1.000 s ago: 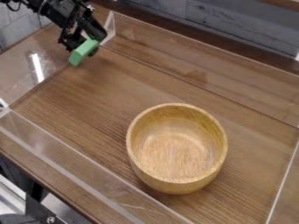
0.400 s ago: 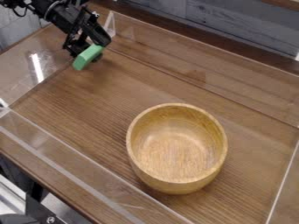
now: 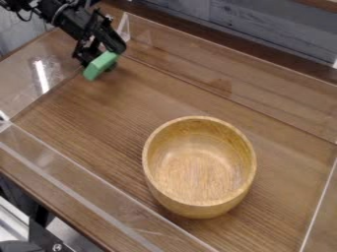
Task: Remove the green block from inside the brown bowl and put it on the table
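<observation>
The green block (image 3: 98, 68) hangs at the far left of the table (image 3: 184, 94), between the fingers of my black gripper (image 3: 97, 57), which is shut on its upper end. The block sits low, close to the tabletop; whether it touches the wood I cannot tell. The brown bowl (image 3: 199, 165) stands at the front right of the table, well away from the gripper, and its inside is empty.
Low clear acrylic walls (image 3: 53, 162) border the table on the front, left and back sides. The arm (image 3: 59, 18) reaches in from the top left corner. Bare wood lies between the gripper and the bowl.
The gripper has moved slightly right and down with the green block still in it. The bowl has stayed put.
</observation>
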`<state>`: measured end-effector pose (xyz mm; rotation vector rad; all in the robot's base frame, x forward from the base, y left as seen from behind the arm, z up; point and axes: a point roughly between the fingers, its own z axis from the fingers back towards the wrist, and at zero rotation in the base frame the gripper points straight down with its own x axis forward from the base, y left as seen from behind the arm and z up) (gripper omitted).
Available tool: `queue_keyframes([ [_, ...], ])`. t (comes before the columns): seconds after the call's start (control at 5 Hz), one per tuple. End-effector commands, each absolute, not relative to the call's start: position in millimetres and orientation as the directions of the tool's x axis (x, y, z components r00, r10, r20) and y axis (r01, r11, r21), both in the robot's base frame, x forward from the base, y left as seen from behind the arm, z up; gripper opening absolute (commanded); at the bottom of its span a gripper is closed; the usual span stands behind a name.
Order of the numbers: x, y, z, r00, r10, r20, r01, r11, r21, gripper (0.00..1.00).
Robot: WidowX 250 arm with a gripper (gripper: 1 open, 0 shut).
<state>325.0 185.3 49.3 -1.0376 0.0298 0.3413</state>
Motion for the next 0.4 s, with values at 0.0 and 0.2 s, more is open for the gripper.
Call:
queue_keyframes([
  [0.0, 327.1, 190.7, 55.8, 0.948, 0.274, -0.164, -0.284, 0.486, -0.826, 0.00],
  [0.2, 326.7, 190.9, 52.1, 0.944, 0.277, -0.181, -0.299, 0.481, -0.824, 0.00],
])
